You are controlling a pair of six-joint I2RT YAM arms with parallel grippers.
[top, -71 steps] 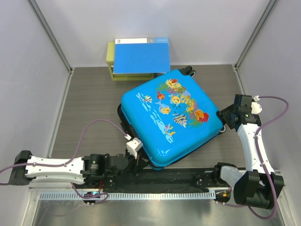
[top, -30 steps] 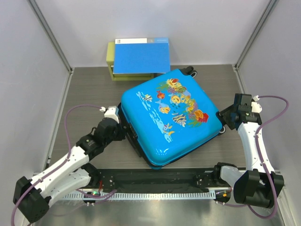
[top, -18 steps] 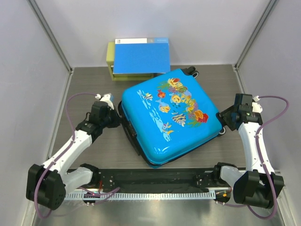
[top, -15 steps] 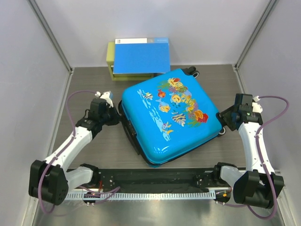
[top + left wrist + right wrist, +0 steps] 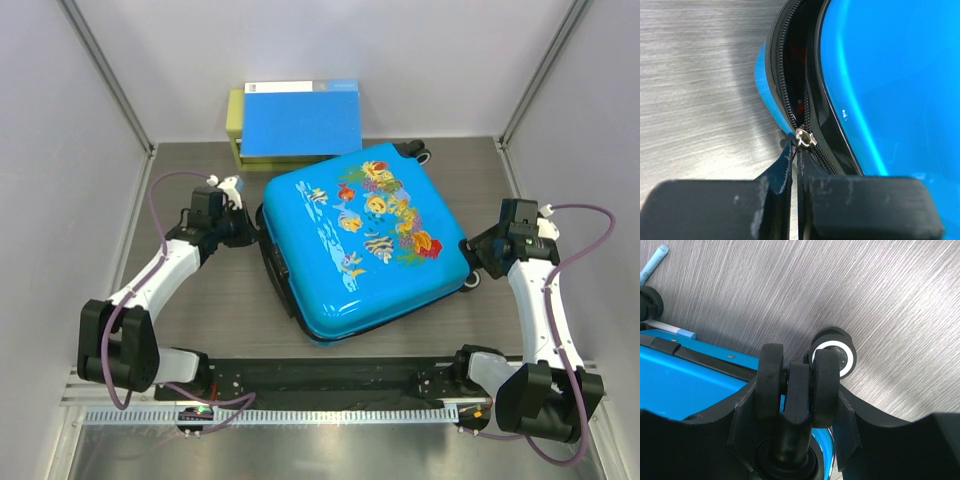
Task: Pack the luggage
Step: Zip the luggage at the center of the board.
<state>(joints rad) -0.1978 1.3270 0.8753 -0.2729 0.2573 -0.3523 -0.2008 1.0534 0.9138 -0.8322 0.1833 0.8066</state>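
Top external view first: the luggage [image 5: 365, 250] lies flat in the middle of the desk [image 5: 200, 300], fish-and-coral shell facing up and turned at an angle. Its far corner sits just beside the blue folder [image 5: 300, 118], which rests on the yellow-green box [image 5: 236, 125] at the back wall.

Over on the left, the left claw [image 5: 240, 225] is right up against the case's left edge. The left wrist view shows it nicely: the left claw [image 5: 796, 152] is pressed together, pinching the zipper pull [image 5: 803, 136] between its fingertips. Beyond the slider the zipper track gapes open, with dark lining and a few red flecks inside. On the near side of the slider the teeth are meshed.

Now the right side. The right claw [image 5: 482, 255] sits at the case's right corner. In the right wrist view, the right claw [image 5: 795, 400] has a finger on each outer face of the twin wheel [image 5: 792, 385], clamping it. A second wheel [image 5: 835, 352] with a white hub stands just behind on the brushed desk surface. A pale blue stick [image 5: 654, 262] lies off at the upper left, well apart.
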